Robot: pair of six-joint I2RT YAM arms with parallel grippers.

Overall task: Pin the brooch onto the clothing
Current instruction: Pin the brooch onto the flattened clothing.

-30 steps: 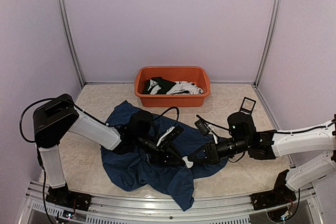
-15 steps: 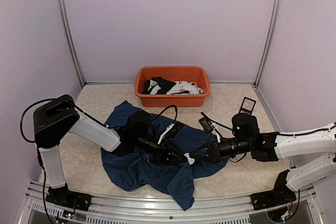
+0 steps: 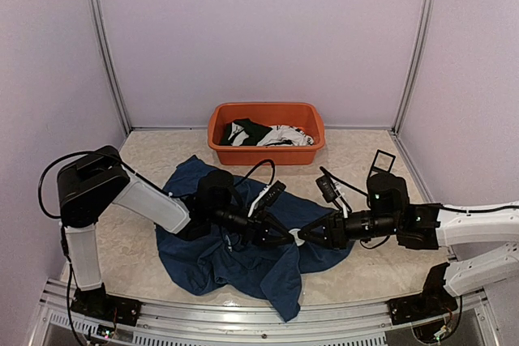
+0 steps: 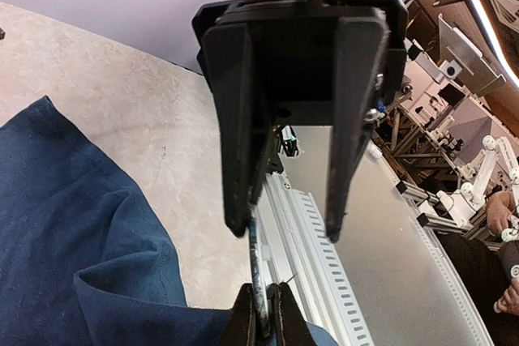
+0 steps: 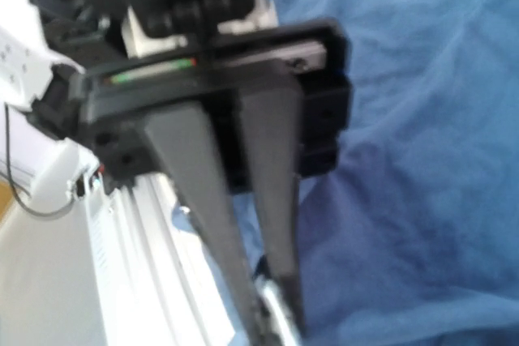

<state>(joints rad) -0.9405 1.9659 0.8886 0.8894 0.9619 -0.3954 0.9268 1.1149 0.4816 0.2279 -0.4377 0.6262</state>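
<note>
Both arms reach inward, left end effector (image 3: 284, 237) pinched, right end effector (image 3: 308, 238) parted.

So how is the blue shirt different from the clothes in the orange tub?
The blue shirt lies spread and rumpled on the table; the clothes sit bunched inside the orange tub. The blue shirt is one plain dark blue; the clothes are black and white. The blue shirt looks much bigger than the clothes' pile. Both are crumpled fabric.
</note>
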